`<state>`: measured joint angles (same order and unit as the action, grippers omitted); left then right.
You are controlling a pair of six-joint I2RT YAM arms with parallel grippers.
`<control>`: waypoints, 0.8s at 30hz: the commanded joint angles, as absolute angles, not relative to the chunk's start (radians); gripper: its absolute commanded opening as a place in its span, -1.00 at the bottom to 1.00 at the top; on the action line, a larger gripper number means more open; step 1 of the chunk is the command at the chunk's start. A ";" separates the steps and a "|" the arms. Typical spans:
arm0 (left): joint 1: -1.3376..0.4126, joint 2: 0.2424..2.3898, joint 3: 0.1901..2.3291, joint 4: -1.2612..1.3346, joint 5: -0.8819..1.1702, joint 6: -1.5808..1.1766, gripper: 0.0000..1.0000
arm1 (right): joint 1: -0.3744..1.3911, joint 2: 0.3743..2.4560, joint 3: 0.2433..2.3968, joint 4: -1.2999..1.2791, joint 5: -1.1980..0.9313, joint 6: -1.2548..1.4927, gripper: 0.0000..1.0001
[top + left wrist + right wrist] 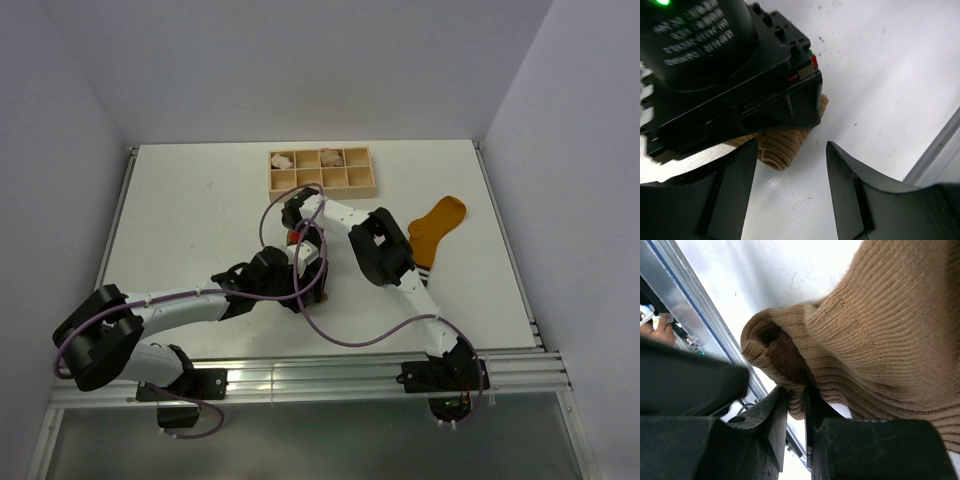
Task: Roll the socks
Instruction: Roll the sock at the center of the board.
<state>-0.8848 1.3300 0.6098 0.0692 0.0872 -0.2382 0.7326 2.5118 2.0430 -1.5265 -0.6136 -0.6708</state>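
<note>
The tan-brown sock (880,315) is ribbed and partly folded into a roll. My right gripper (796,395) is shut on a folded edge of it, pinched between both fingers. In the left wrist view the sock's rolled end (785,145) lies on the white table under the right gripper's black body (730,75). My left gripper (790,170) is open and empty, its left finger beside the roll. From above, both grippers meet at mid-table, left (303,292) and right (312,272), hiding nearly all of the tan sock (325,297). The mustard-orange sock (437,225) lies flat to the right, untouched.
A wooden compartment tray (322,185) stands at the back centre with small pale bundles (330,156) in its far cells. A purple cable (370,340) loops over the table by the right arm. A metal rail (400,365) runs along the table's near edge.
</note>
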 commanded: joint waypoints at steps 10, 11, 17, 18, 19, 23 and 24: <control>-0.916 1.423 0.650 0.103 0.098 -0.176 0.24 | 0.710 2.563 2.010 -1.396 -0.391 -0.745 -1.00; -0.923 1.433 0.652 0.098 0.095 -0.175 0.23 | 0.710 2.563 2.011 -1.396 -0.393 -0.747 -1.00; -0.951 1.460 0.650 0.080 0.089 -0.195 0.17 | 0.710 2.559 2.019 -1.397 -0.408 -0.756 -1.00; -0.951 1.466 0.653 0.078 0.095 -0.199 0.16 | 0.710 2.559 2.022 -1.399 -0.411 -0.758 -1.00; -0.950 1.471 0.658 0.072 0.098 -0.204 0.15 | 0.710 2.557 2.022 -1.399 -0.416 -0.761 -1.00; -0.959 1.506 0.660 0.066 0.110 -0.233 0.10 | 0.709 2.545 2.025 -1.388 -0.433 -0.764 -1.00; -0.960 1.522 0.657 0.063 0.113 -0.248 0.10 | 0.707 2.539 2.028 -1.387 -0.437 -0.765 -1.00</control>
